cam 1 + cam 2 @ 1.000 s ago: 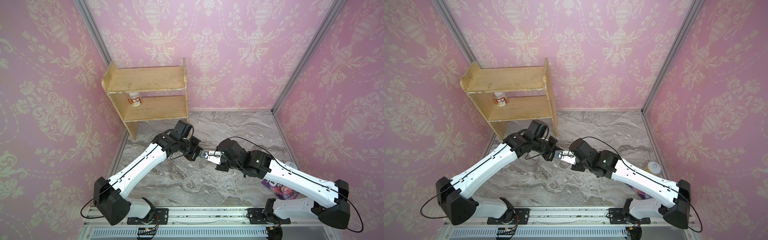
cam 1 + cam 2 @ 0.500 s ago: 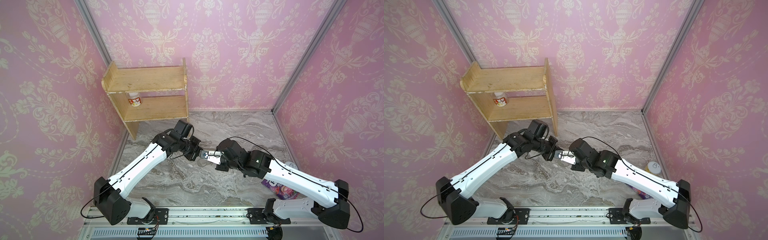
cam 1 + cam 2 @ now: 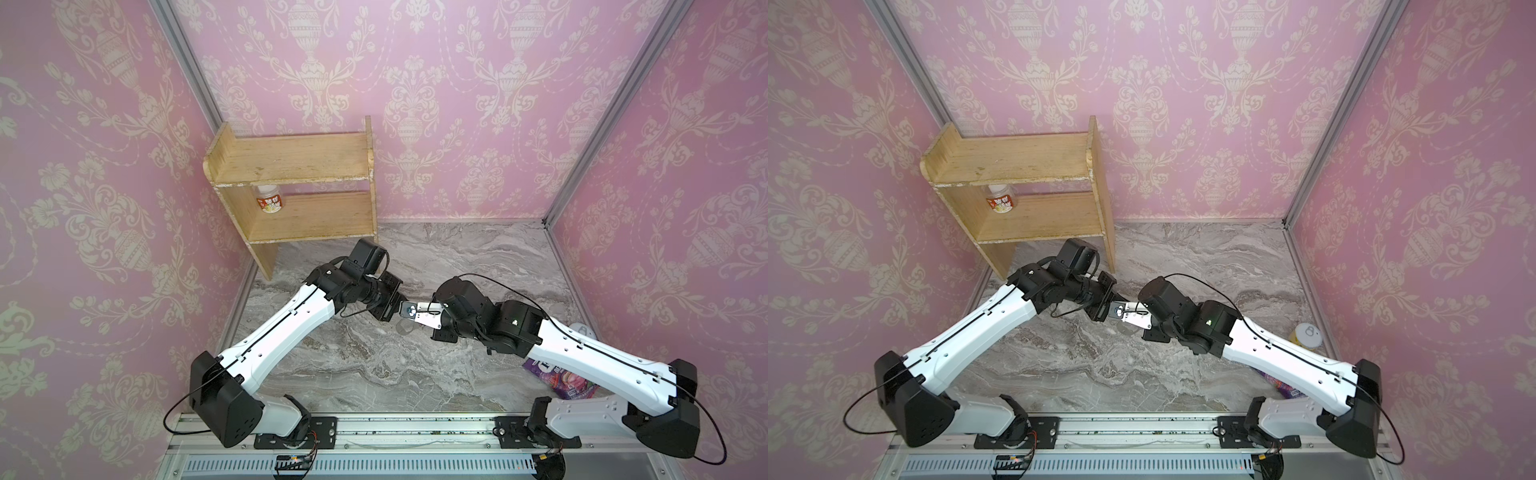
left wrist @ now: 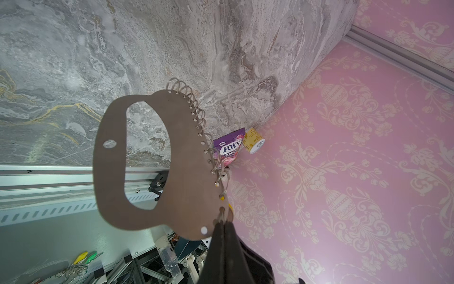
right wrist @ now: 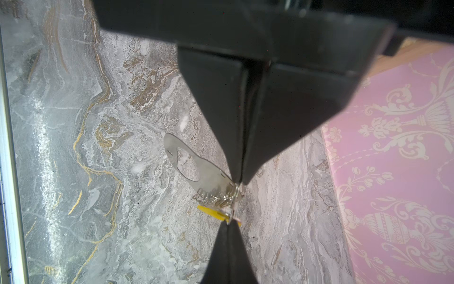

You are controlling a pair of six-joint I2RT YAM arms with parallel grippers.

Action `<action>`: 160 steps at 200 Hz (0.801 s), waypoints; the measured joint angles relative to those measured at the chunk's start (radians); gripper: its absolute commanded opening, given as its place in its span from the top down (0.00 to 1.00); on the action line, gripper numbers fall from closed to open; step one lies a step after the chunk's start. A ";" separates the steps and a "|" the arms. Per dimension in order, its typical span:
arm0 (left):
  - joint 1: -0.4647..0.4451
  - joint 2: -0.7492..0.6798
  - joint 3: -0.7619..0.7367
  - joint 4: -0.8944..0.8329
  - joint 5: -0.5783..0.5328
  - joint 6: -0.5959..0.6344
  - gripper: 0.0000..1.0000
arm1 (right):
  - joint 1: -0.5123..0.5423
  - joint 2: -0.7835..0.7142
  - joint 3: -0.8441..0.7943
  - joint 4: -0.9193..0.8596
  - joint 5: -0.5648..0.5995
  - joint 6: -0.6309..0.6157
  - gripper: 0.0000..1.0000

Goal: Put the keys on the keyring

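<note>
Keyring (image 4: 189, 177): grey plate held in the air above the marble table (image 5: 86, 209), between both arms. We see the fingers of the left gripper (image 4: 222, 230) pressed together on a ring at its corner. The right gripper (image 5: 240, 180) has its fingers meeting at the ringed edge; what they pinch we cannot tell. Keys (image 5: 211, 213), yellow tag, sit just beside the rings.

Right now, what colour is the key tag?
Yellow; the key tag shows best in the right wrist view.
</note>
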 measured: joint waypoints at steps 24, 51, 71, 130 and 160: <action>-0.001 0.000 0.000 0.000 0.000 0.006 1.00 | 0.000 0.000 0.000 0.000 0.000 0.000 1.00; -0.002 0.001 0.000 -0.003 0.000 0.011 1.00 | 0.002 0.000 0.000 0.000 0.000 0.000 1.00; -0.003 0.001 0.000 -0.009 0.000 0.014 1.00 | 0.002 0.000 0.000 0.000 0.000 0.000 1.00; -0.003 0.001 0.000 -0.016 -0.001 0.014 1.00 | 0.010 0.000 0.000 0.000 -0.006 0.000 1.00; -0.003 0.001 0.000 -0.023 -0.001 0.014 1.00 | 0.015 0.000 0.000 0.000 -0.011 0.000 1.00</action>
